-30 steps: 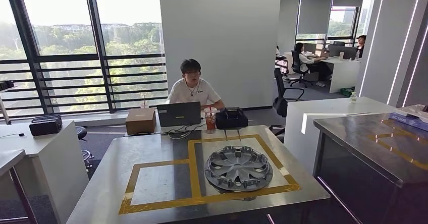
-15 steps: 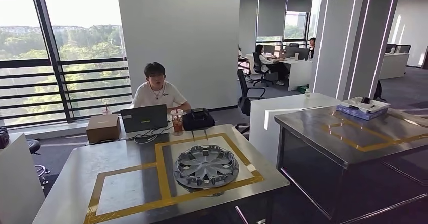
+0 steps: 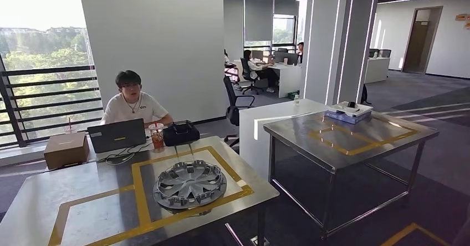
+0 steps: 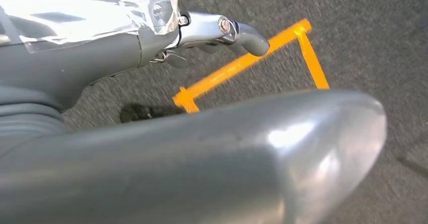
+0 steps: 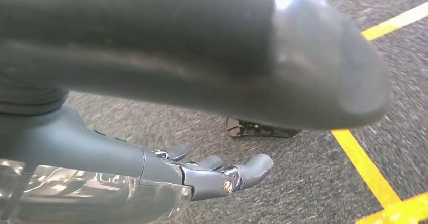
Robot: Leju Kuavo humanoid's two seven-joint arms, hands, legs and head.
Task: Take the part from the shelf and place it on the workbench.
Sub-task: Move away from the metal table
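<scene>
The hubcap (image 3: 189,184) lies flat on the near steel surface (image 3: 50,193), inside the right yellow-taped square, at about 7 o'clock in the head view. A person (image 3: 132,105) sits behind a laptop (image 3: 117,136) at 9 o'clock. A second steel surface (image 3: 382,138) stands at 3 o'clock. The left hand (image 4: 151,37) and right hand (image 5: 166,176) hang over grey carpet (image 5: 282,173), fingers spread and holding nothing.
</scene>
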